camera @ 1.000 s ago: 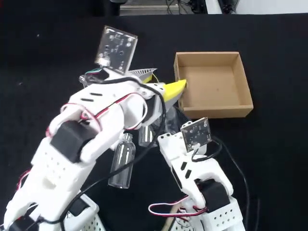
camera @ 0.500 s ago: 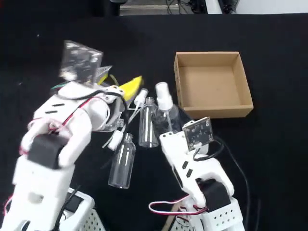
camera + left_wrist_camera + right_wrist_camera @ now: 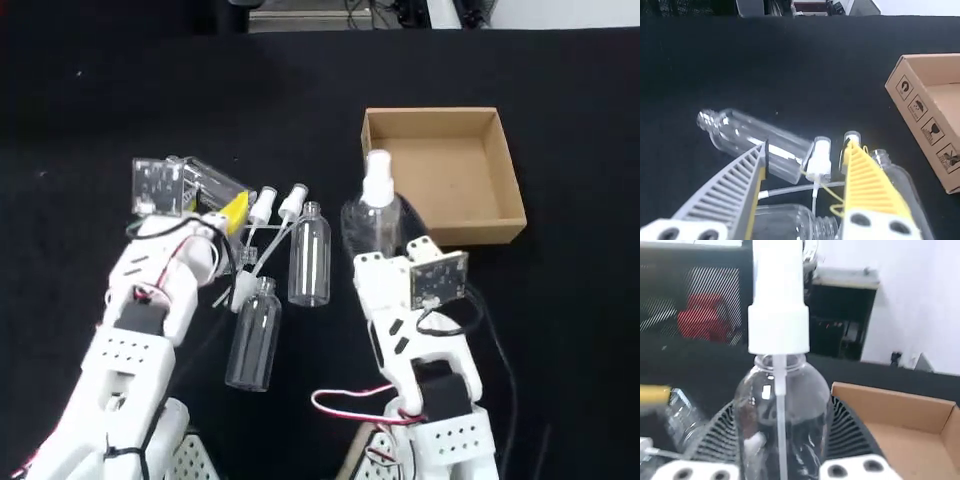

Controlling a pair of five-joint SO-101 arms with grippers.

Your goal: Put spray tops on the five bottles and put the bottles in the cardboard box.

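Observation:
My right gripper (image 3: 376, 243) is shut on a clear bottle (image 3: 372, 222) that stands upright with a white spray top (image 3: 778, 305) on it, just left of the cardboard box (image 3: 445, 232). The box (image 3: 900, 412) has nothing in it. My left gripper (image 3: 806, 147) is open, low over two loose spray tops. One spray top (image 3: 818, 160) lies between its grey and yellow fingers; the other (image 3: 852, 137) is by the yellow fingertip. In the high view the left gripper (image 3: 236, 214) sits beside those spray tops (image 3: 262, 205).
Four uncapped clear bottles lie on the black table: one (image 3: 309, 255) right of the spray tops, one (image 3: 253, 335) nearer the arm bases, one (image 3: 207, 178) behind the left gripper, one under it. The table behind the bottles and to the box's right is bare.
The left arm has swung back from beside the box to the left and come down over the loose spray tops. The right gripper has shifted the capped bottle to the right, closer to the box.

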